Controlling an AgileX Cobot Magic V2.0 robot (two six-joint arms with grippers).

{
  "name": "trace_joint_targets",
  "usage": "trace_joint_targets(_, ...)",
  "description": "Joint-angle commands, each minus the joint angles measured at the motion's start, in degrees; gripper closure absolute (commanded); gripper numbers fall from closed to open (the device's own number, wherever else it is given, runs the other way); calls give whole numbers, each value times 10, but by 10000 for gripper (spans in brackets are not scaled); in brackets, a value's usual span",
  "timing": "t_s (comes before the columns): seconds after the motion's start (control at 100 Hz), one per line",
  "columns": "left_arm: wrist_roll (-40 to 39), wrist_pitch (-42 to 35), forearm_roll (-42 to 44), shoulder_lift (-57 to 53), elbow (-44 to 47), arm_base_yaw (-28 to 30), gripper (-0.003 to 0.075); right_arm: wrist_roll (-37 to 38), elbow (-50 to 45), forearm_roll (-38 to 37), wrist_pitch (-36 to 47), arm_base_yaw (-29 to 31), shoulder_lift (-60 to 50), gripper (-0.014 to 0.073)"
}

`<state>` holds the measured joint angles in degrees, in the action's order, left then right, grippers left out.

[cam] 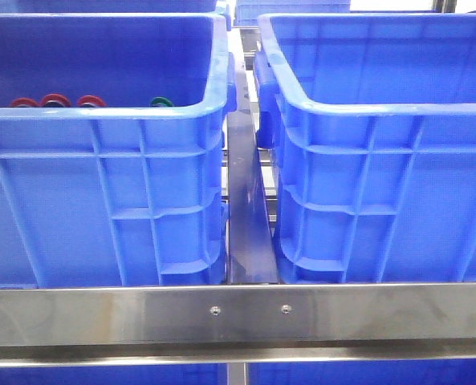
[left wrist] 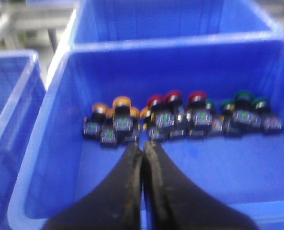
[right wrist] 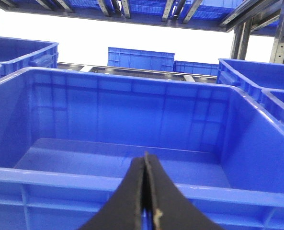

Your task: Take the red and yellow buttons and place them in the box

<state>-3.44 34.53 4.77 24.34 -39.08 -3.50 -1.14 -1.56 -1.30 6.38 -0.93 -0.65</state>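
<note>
In the left wrist view a row of buttons lies along the far wall of a blue crate (left wrist: pixel 180 62): yellow buttons (left wrist: pixel 121 103) on one side, red buttons (left wrist: pixel 173 97) in the middle. My left gripper (left wrist: pixel 142 143) is shut and empty, its tips just short of the row between the yellow and red ones. The front view shows the red buttons' tops (cam: pixel 54 101) over the left crate's rim (cam: pixel 101 114). My right gripper (right wrist: pixel 145 155) is shut and empty, near the front rim of an empty blue box (right wrist: pixel 60 175). Neither gripper shows in the front view.
Green buttons (left wrist: pixel 244 96) lie at the other end of the row; one green top (cam: pixel 161 102) peeks over the rim. The right crate (cam: pixel 366 108) stands beside the left one with a narrow gap between. A steel rail (cam: pixel 238 313) crosses in front. More blue crates (right wrist: pixel 141 58) stand behind.
</note>
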Motion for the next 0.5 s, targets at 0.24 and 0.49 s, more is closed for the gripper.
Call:
trace_joint_targets(0.24,-1,77,-1,201,-179,2,739,-2,1,0,44,0,-12,661)
trace_joint_targets(0.49,-1,79,-1,232,-186,2,554,-2,1,0,44,0,-12,661)
